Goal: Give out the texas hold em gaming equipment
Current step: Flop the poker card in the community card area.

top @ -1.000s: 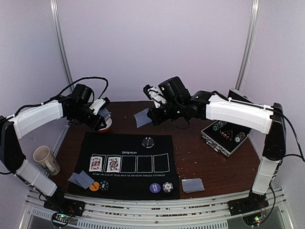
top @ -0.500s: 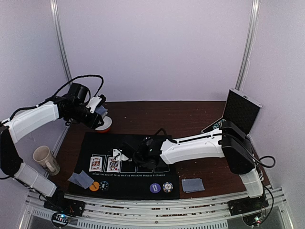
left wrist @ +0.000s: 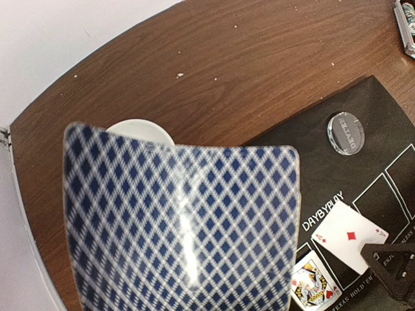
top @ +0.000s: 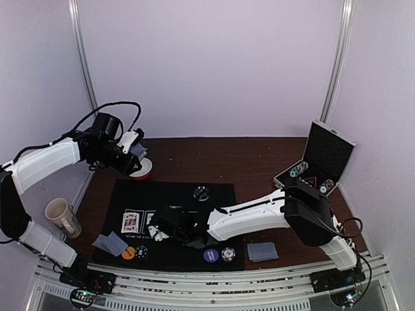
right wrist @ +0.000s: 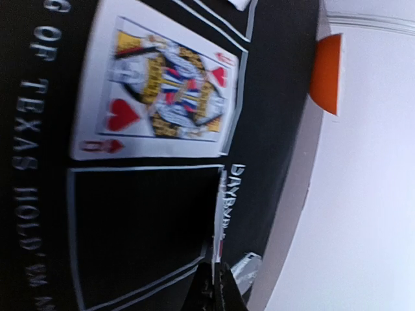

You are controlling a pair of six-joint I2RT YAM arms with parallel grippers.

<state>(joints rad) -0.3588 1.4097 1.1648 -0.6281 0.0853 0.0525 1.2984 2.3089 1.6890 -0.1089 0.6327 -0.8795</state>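
My left gripper is shut on a blue-diamond-backed card above the red-and-white bowl; the card hides its fingers in the left wrist view. My right gripper is shut on a white-faced card, seen edge-on in the right wrist view, low over the black mat near the second box. Two face cards lie face up in the left boxes. A clear disc sits at the mat's back. Orange, dark, purple-blue and black-and-white chips lie along the front.
A beige mug stands at the left edge. Face-down cards lie at the front left and front right. An open metal case with chips stands at the back right.
My right arm swung from the back of the table down across the mat with its card, then moved further left and nearer. My left gripper drew back slightly, then stayed still.
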